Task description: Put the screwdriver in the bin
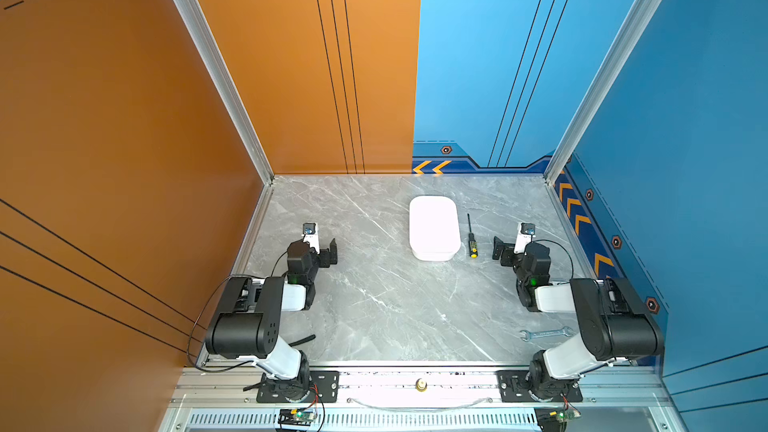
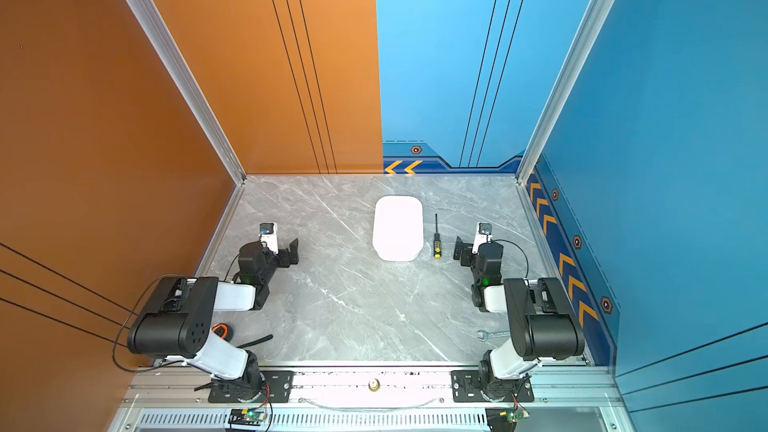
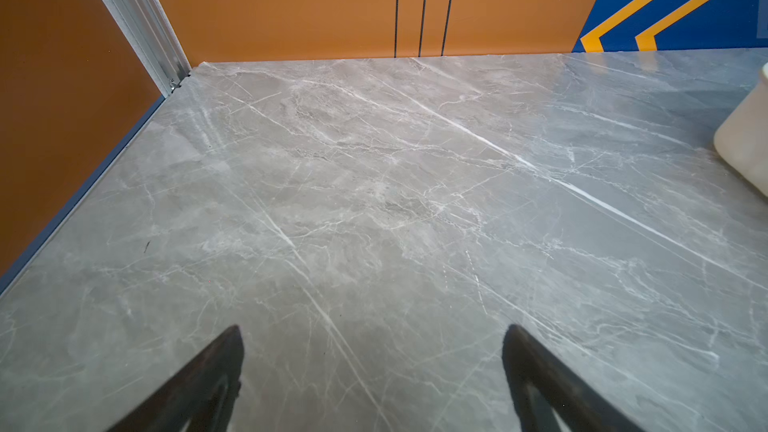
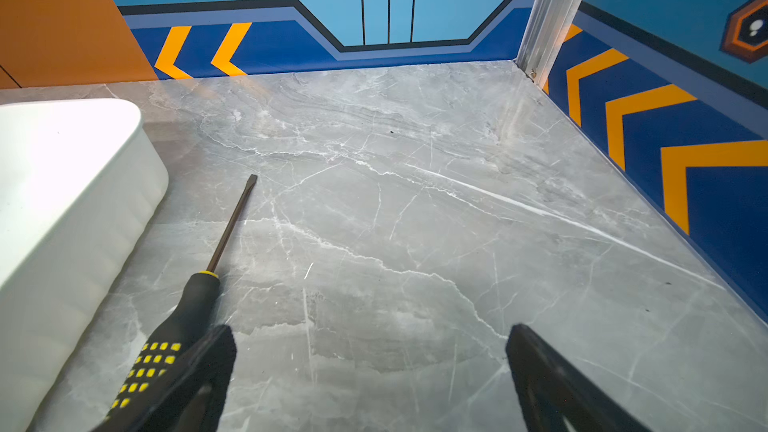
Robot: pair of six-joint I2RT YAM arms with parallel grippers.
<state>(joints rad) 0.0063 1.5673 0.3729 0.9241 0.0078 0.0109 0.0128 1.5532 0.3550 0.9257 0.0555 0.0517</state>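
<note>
The screwdriver (image 1: 471,243) lies flat on the counter (image 1: 374,292), not yet picked up. It sits just beside the long wall of the bin (image 1: 434,226) and roughly parallel to it, with its tip toward the back wall and its yellow-capped handle toward the robot. The strip of counter between handle and bin wall is narrow, and that is the main hazard. A finger coming down on the bin side may land on the rim or push the bin away, or it may nudge the round handle so that it rolls out of line. The right gripper (image 1: 500,249) is near the handle on the side away from the bin, jaws spread wide and holding nothing. In the right wrist view the handle lies outside the gap and passes under one finger, so closing from here would likely catch only air or clip the handle sideways. A grasp on the thin shaft instead of the handle would probably let the tool swing or slip. The bin appears only somewhat longer than the tool, so a crooked release could leave the tip propped on the rim. The left gripper (image 1: 328,253) is also open and empty, well apart on the far side of the bin. The wrench (image 1: 546,333) lies by the right arm's base, well clear of the screwdriver.
</note>
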